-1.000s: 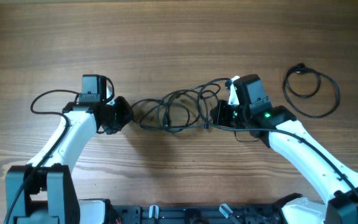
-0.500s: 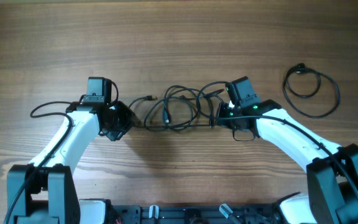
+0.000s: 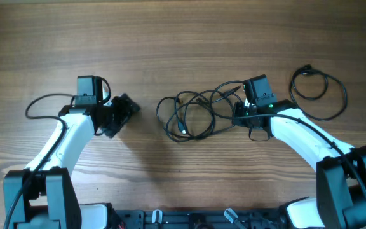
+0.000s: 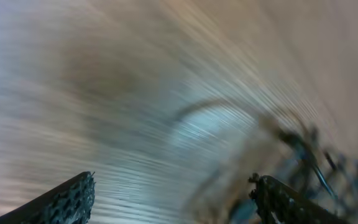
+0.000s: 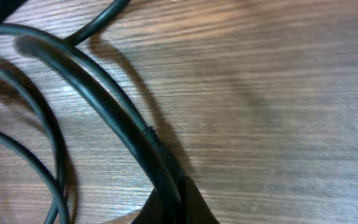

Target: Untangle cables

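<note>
Left of the tabletop [image 3: 170,38]: left arm [image 3: 68,133] low, left jaws spread wide and empty, pointing right. Its wrist view is blurred. Bare wood lies between them and the tangle of cables [image 3: 189,116], which sits mid-table, stretched left to right. Right jaws are closed on one cord [image 5: 104,101] at the tangle's right end, so the right arm [image 3: 297,130] is nearer. Spare loop [image 3: 319,89] far right, lying apart. Judgement: left jaws must reach rightward for the tangle's left loops. Flat wood grain, ample room around.

Matt wood-grain table [image 3: 183,38], smooth black cables [image 5: 104,99] — slightly glossy sheath
</note>
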